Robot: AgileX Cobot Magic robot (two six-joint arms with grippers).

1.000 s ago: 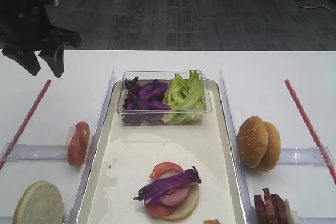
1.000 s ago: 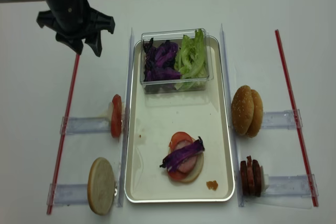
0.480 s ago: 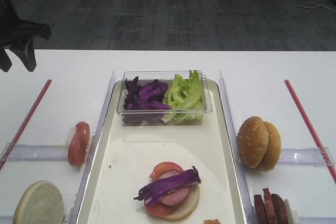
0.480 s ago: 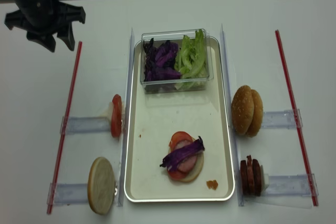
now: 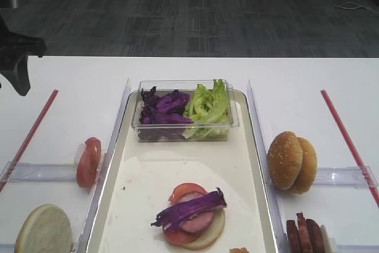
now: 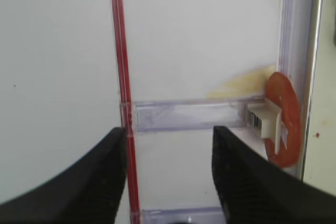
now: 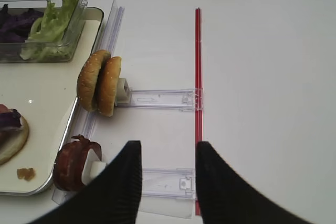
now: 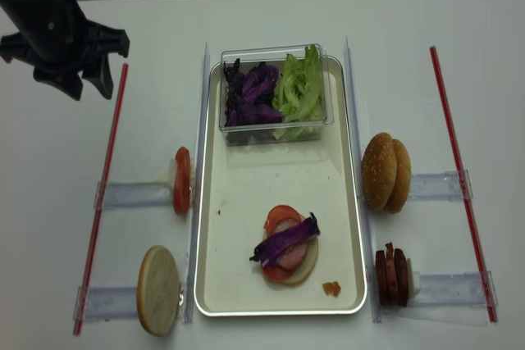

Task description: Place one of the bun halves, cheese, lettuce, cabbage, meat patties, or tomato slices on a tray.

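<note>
now cabbage [image 8: 285,240] on tray [image 8: 246,194], well apart from left pincer [image 8: 72,85].

Evenly and brightly lit from overhead, with soft faint shadows; left wrist view blurred, fingers [image 6: 100,182] out of focus; white surface [image 8: 271,14] slightly washed out.

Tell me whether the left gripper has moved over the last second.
Yes. The left gripper has swung left, away from the tub, crossing from the tray side of the left red strip to its outer side.
</note>
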